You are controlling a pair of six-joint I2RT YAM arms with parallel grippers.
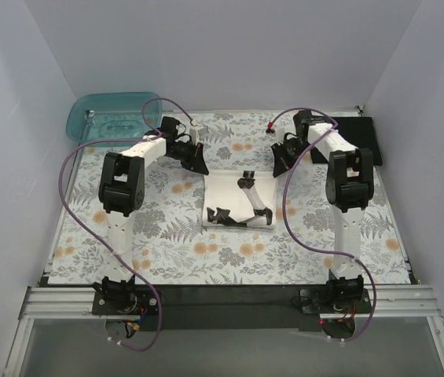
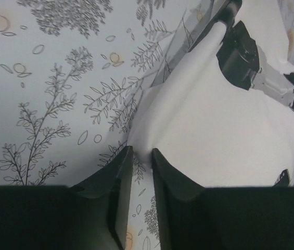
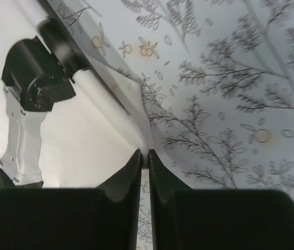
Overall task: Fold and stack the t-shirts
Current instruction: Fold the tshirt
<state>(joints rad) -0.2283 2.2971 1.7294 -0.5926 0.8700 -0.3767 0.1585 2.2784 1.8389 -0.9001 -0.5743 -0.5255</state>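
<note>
At the middle of the floral cloth (image 1: pixel 166 243) lies the cream-white t-shirt (image 1: pixel 225 192), narrowed to a compact panel, with a dark-and-white figure on its face that looks like a print. The left gripper (image 1: pixel 197 160) hangs over the cloth just left of centre and the right gripper (image 1: pixel 280 168) just right of centre, each at a far corner of the shirt. Both wrist views show the jaws drawn to a narrow slit with a point of white fabric at the very tips. The shirt's edge is raised off the cloth and casts a shadow beneath. The black t-shirt (image 1: pixel 357 135) sits folded at the cloth's far right corner, and the teal tub (image 1: pixel 108 118) stands off its far left corner.

The likely step is letting go of this far edge. The bite is shallow, the left most of all, so a quick pull could slip a corner free and skew the fold. Uneven travel between the arms would twist the panel, and dragging low could rumple the cloth.
</note>
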